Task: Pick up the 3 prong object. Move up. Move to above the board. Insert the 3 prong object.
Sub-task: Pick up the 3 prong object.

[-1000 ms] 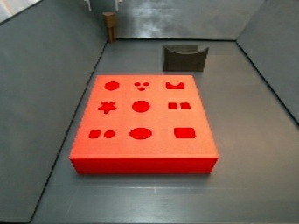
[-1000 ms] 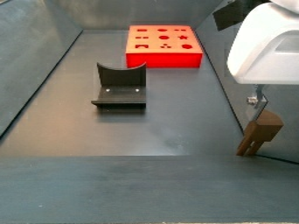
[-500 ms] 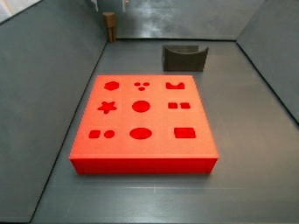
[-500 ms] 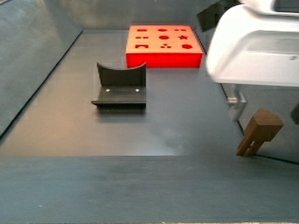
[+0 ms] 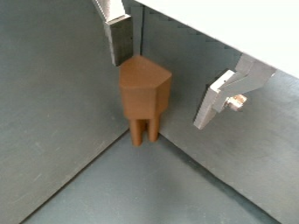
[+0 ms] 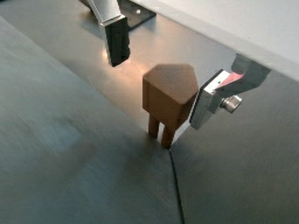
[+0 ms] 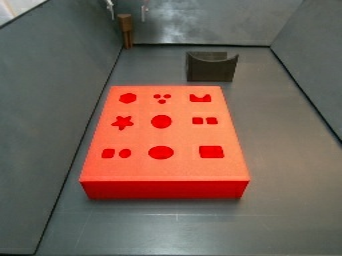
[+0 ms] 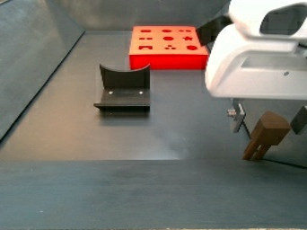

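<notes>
Gripper (image 5: 170,74) hangs released over the 3 prong object (image 5: 143,96), our two silver fingers (image 5: 222,98) flanking it without touching, placed that way, we judge, to close on its flat sides. We count one such brown piece, standing on its prongs against the wall, well apart from the board (image 8: 167,45). One red board, one fixture (image 8: 122,88) between them.
</notes>
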